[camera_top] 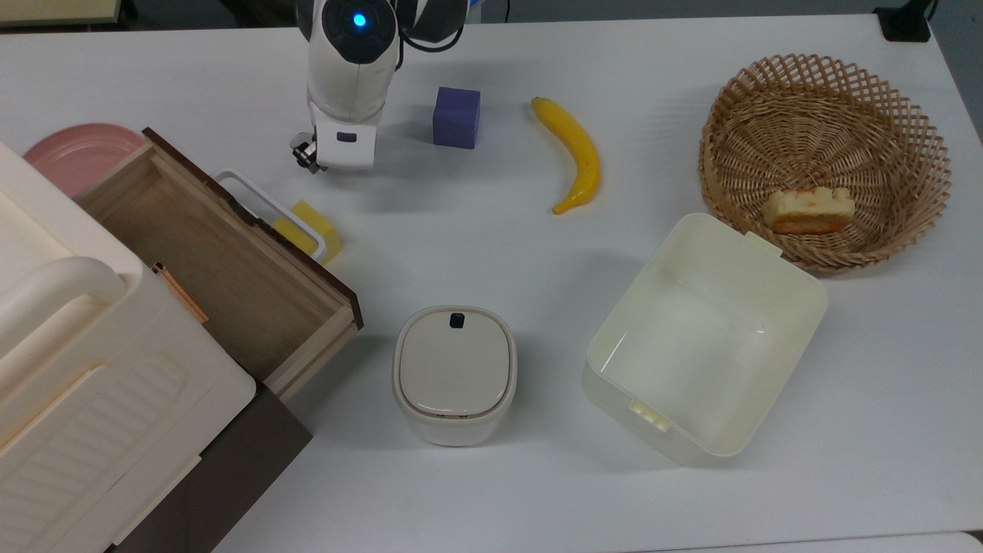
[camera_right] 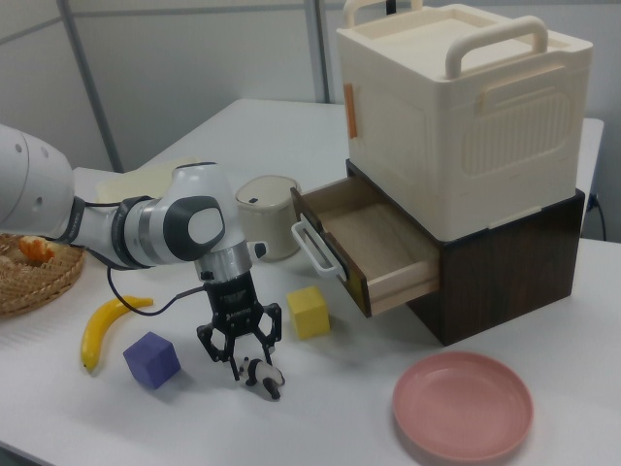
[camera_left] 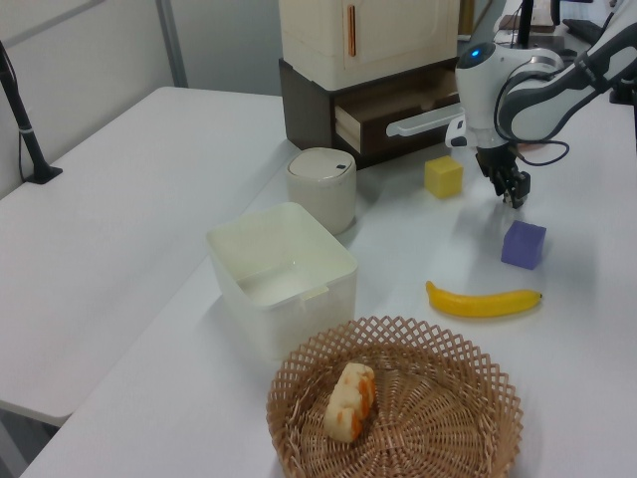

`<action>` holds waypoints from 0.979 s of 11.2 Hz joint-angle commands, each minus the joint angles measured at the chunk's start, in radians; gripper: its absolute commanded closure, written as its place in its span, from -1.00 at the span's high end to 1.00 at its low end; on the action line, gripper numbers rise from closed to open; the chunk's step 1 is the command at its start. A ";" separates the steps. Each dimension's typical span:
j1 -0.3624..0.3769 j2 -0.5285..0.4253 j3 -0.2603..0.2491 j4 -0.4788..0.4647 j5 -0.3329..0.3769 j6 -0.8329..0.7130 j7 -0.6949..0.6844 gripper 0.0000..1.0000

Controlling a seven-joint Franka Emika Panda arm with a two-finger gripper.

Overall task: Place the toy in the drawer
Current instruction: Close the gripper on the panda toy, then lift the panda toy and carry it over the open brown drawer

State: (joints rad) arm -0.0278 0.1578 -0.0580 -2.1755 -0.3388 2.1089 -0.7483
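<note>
In the top view, the arm's white wrist hangs over the far part of the table (camera_top: pixel 491 476), its bulk covering the spot beneath, with the purple cube (camera_top: pixel 456 117) just to the top view's right and the yellow banana (camera_top: pixel 572 153) beyond that. The drawer (camera_top: pixel 223 269) stands pulled out at the top view's left, its wooden floor bare, ready to receive something dropped from above.

In the left view, the gripper (camera_left: pixel 515 189) points straight down near the far right, between the yellow cube (camera_left: pixel 444 176) and the purple cube, low to the table, a posture suited to a top-down pick.

In the right view, the gripper (camera_right: pixel 240 355) has its fingers partly closed and most likely holds something. The toy (camera_right: pixel 262 375), a small panda, is between the fingertips, low over the table, so it is most likely grasped. The open drawer lies to the right view's right, beyond the yellow cube.
</note>
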 commanded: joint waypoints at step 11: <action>0.058 0.008 0.009 0.537 0.188 -0.306 0.040 -0.50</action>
State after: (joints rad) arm 0.0213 0.1555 -0.0464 -1.7763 -0.2028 1.8750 -0.7181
